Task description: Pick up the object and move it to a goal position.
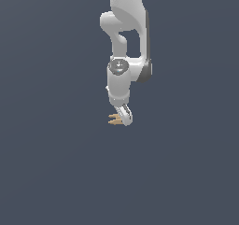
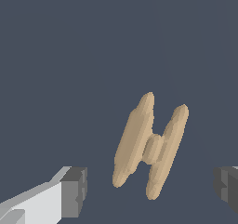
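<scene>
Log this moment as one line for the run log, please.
phase: approach | gripper: open, pads either side of object, not touching | object: tan, two flat pieces joined in the middle, not grasped | goal: not visible

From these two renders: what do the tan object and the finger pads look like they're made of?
The tan object: flat matte tan, no grain or highlights; could pass for wood or plastic, but the render leaves it open. Two elongated lobes joined by a short neck.
The finger pads: dark grey, dull, blocky; rubber-like at a guess. The finger body behind is glossless white, plastic-like. The gripper stands open, pads clear of the object.
</scene>
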`<act>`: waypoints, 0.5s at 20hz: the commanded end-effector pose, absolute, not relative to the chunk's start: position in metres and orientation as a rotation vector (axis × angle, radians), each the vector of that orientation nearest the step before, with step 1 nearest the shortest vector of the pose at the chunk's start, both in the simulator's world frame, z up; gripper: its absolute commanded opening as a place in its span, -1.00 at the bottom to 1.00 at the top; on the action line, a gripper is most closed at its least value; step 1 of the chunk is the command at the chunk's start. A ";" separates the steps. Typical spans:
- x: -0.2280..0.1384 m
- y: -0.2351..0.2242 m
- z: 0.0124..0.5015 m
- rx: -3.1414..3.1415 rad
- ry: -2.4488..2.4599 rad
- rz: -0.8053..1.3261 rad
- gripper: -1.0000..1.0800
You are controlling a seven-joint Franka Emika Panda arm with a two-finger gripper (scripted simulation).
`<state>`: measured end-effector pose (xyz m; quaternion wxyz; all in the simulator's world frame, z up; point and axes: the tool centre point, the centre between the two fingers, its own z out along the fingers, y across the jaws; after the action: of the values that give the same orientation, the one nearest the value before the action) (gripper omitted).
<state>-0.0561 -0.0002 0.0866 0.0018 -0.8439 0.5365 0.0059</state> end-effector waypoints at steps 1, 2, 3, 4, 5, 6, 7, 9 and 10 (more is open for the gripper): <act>-0.059 -0.001 0.082 -2.583 1.782 0.015 0.92; -0.061 -0.001 0.081 -2.558 1.819 0.014 0.92; -0.062 -0.002 0.079 -2.534 1.852 0.013 0.92; -0.063 -0.002 0.078 -2.511 1.884 0.012 0.92; -0.064 -0.002 0.076 -2.489 1.914 0.011 0.92; -0.065 -0.003 0.075 -2.468 1.941 0.009 0.92; -0.066 -0.003 0.074 -2.448 1.966 0.008 0.92; -0.068 -0.004 0.072 -2.412 2.011 0.006 0.92; -0.069 -0.004 0.071 -2.396 2.030 0.005 0.92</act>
<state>-0.0674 -0.0034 0.0725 0.0005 -0.7721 0.6355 0.0023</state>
